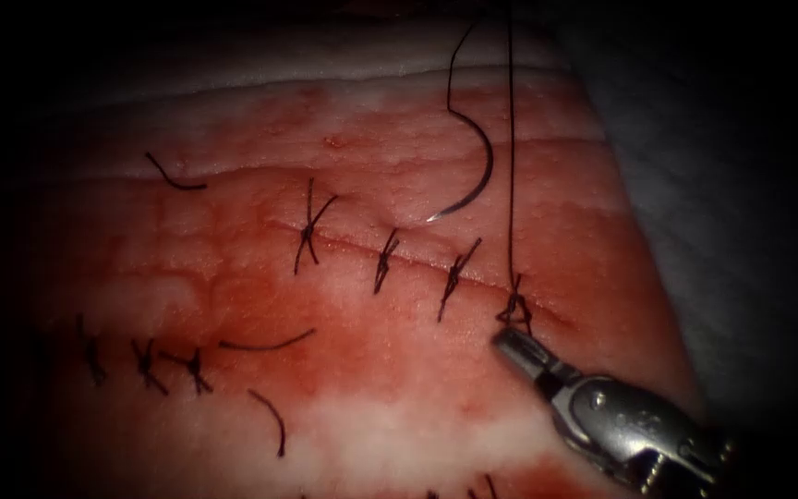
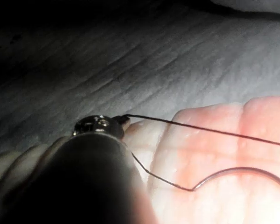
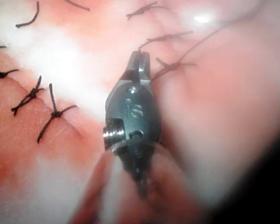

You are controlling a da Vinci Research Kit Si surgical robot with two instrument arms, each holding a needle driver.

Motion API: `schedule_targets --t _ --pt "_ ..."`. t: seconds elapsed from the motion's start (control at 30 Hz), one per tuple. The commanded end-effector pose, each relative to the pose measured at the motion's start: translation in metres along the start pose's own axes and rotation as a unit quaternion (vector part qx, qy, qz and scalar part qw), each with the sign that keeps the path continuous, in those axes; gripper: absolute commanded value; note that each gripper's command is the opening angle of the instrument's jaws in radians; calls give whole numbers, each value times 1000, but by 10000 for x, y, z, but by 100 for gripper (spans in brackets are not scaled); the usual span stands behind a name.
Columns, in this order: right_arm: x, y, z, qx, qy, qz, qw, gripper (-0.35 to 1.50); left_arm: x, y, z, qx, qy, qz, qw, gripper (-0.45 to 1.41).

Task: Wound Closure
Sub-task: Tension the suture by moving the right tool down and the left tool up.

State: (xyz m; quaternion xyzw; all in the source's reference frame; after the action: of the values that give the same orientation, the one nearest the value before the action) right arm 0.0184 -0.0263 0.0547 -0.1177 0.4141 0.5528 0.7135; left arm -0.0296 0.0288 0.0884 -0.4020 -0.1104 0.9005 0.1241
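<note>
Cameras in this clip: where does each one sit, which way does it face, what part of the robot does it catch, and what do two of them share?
Endoscope view: above and in front of the tissue; right tool beside the newest knot, needle hanging from the thread.
Left wrist view: along the left shaft; left tool holding the thread taut.
Right wrist view: along the right shaft; right tool, fingers together, holding nothing.
Shared: endoscope and left wrist views both show needle and thread.
</note>
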Motion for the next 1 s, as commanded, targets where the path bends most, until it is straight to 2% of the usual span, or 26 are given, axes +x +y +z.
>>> schedule_targets --t 0.03,0.2,0.67,1.0 --pt "-7 -9 4 2 0 0 1000 -35 2 -10 10 6 1 2 1000 -45" --pt "-11 -14 -2 6 -1 -2 1000 -35 -4 -22 27 22 0 1 1000 -45" --pt "-17 -23 -11 9 3 -2 1000 -35 -13 -78 47 85 30 -17 996 -45" --pt "-32 -28 -14 6 -18 -7 1000 -35 -36 -94 58 96 22 -9 995 -45"
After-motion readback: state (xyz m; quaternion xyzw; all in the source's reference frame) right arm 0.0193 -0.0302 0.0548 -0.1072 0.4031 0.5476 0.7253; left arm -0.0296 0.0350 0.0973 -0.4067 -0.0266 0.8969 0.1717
